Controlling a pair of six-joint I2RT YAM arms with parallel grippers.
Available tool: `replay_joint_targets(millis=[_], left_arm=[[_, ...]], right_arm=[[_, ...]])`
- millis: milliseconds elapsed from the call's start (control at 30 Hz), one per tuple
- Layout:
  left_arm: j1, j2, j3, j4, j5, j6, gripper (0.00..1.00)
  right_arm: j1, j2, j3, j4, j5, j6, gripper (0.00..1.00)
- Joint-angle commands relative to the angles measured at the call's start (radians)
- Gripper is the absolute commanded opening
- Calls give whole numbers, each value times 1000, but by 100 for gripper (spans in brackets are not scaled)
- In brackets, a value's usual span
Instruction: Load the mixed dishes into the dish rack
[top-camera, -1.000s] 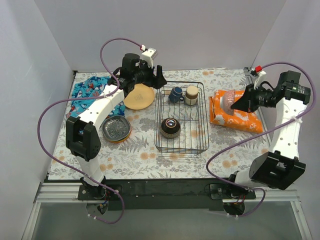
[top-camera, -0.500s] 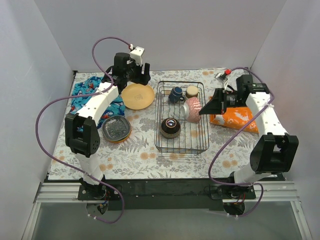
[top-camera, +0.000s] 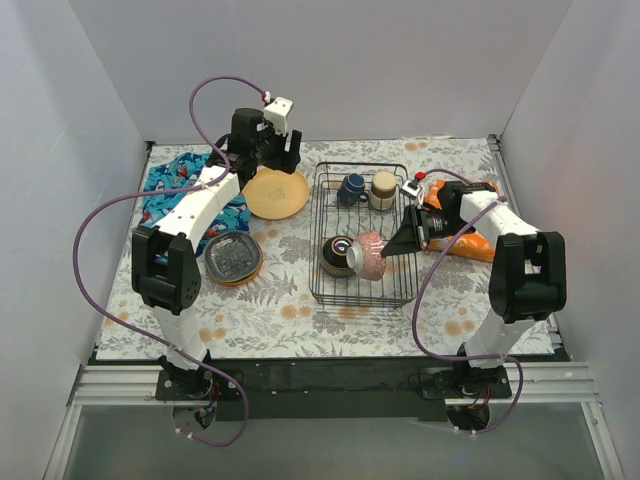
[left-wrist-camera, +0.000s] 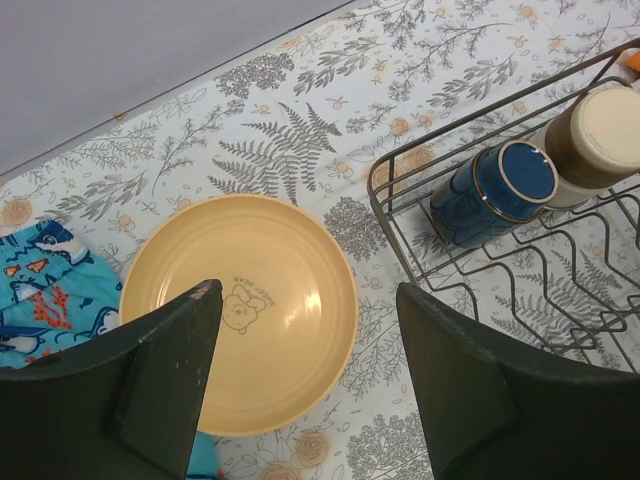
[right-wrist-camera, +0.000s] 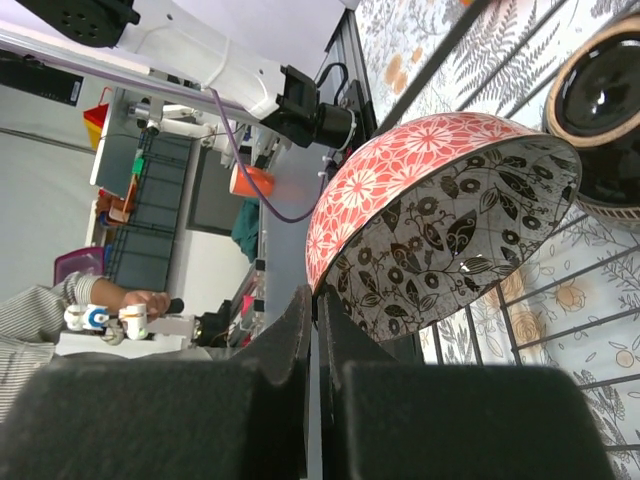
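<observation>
The black wire dish rack (top-camera: 398, 292) stands mid-table. It holds a dark blue mug (top-camera: 351, 189), a beige cup (top-camera: 384, 190) and a brown-ringed bowl (top-camera: 338, 255). My right gripper (top-camera: 393, 250) is shut on the rim of the pink bowl (top-camera: 370, 254) and holds it tilted on edge over the rack, beside the brown-ringed bowl (right-wrist-camera: 605, 120); the pink bowl (right-wrist-camera: 440, 220) fills the right wrist view. My left gripper (top-camera: 262, 160) is open above the yellow-orange plate (top-camera: 278, 194), which lies between its fingers (left-wrist-camera: 300, 320) in the wrist view. A stack of plates (top-camera: 233, 257) lies at the left.
A blue patterned cloth (top-camera: 175, 185) lies at the far left beside the yellow plate. An orange crinkly bag (top-camera: 478, 232) lies right of the rack, under my right arm. The mug (left-wrist-camera: 495, 190) and the cup (left-wrist-camera: 600, 135) sit in the rack's far end.
My right arm has carried the pink bowl from the bag side to the left and down to above the rack, near the brown-ringed bowl. My left gripper has shifted slightly over the yellow plate.
</observation>
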Motion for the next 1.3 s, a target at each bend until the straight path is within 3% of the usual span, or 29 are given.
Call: replay_joint_targets(millis=[0, 167, 567, 900, 1100, 1267], left_arm=[[0, -67, -27, -2, -21, 22, 70], [0, -59, -30, 1, -15, 3, 70], [0, -57, -66, 7, 3, -21, 70], [0, -74, -88, 4, 19, -30, 70], [0, -51, -73, 13, 37, -44, 70], [0, -31, -56, 26, 60, -66, 69]], right_arm=[[10, 50, -1, -76, -41, -125, 1], [18, 98, -1, -175, 85, -228, 1], [56, 148, -46, -172, 90, -252, 1], [47, 190, -10, -154, 260, -219, 1], [16, 158, 89, -126, 563, -139, 25], [-2, 127, 151, -83, 680, -93, 31]])
